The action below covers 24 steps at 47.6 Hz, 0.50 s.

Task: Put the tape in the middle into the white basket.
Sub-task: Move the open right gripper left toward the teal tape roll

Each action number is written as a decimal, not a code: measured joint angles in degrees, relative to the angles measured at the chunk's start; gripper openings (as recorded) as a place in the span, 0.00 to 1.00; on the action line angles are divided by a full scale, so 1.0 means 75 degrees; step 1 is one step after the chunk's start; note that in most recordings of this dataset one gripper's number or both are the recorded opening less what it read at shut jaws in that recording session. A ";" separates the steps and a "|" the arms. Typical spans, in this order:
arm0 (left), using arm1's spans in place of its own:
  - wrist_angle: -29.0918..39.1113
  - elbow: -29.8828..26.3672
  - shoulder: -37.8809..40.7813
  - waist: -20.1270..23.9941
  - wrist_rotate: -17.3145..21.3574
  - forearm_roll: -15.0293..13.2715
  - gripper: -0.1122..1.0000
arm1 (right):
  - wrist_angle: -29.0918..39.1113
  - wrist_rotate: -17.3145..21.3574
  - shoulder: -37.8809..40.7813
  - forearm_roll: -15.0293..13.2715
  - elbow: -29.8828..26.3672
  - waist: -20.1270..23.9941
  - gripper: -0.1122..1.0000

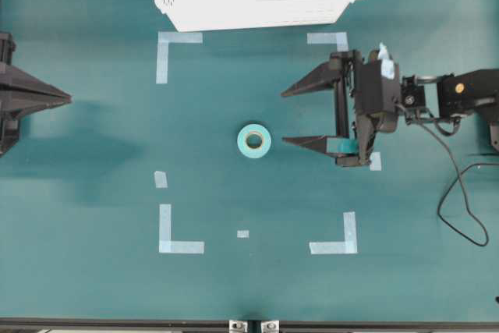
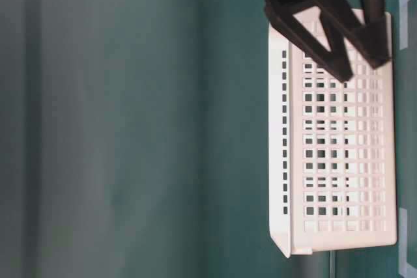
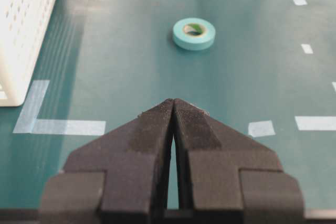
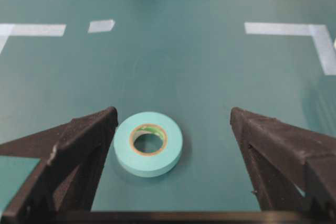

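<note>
Robotics lab, taped teal tabletop (image 1: 93, 271)

Teal desk (image 1: 93, 286) marked with four pale-blue tape corner marks (image 1: 176, 239) framing a square. Three small loose tape scraps (image 1: 161, 179), one each at the left, bottom and right sides. Black cable (image 1: 460, 208) looping at the right edge.

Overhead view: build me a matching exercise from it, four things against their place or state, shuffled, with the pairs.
Things:
1. tape
2. white basket
3. left gripper
4. right gripper

Place or state:
A. jaws wide open, just right of the roll
B. at the top edge of the table
C. jaws shut, at the left edge
D. lying flat in the middle of the marked square

Pairs: 1-D, 2-B, 3-C, 4-A
</note>
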 measured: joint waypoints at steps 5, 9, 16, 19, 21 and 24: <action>0.0000 0.0000 0.0000 0.0000 0.0000 0.0012 0.00 | 0.0000 0.0129 0.0199 0.0000 -0.0105 0.0059 0.99; 0.0000 0.0000 0.0000 0.0000 0.0000 0.0000 0.00 | -0.0012 0.0199 0.0340 0.0000 -0.0176 0.0082 0.99; 0.0000 0.0000 0.0000 0.0000 0.0000 0.0012 0.00 | -0.0082 0.0223 0.0551 0.0000 -0.0258 0.0117 0.99; 0.0000 0.0000 0.0000 0.0000 0.0000 0.0000 0.00 | -0.0141 0.0246 0.0633 0.0000 -0.0293 0.0164 0.99; 0.0000 0.0000 0.0000 0.0000 0.0000 0.0000 0.00 | -0.0164 0.0246 0.0680 0.0000 -0.0328 0.0188 0.99; 0.0000 0.0000 0.0000 0.0000 0.0000 0.0000 0.00 | -0.0188 0.0246 0.0750 0.0000 -0.0375 0.0223 0.99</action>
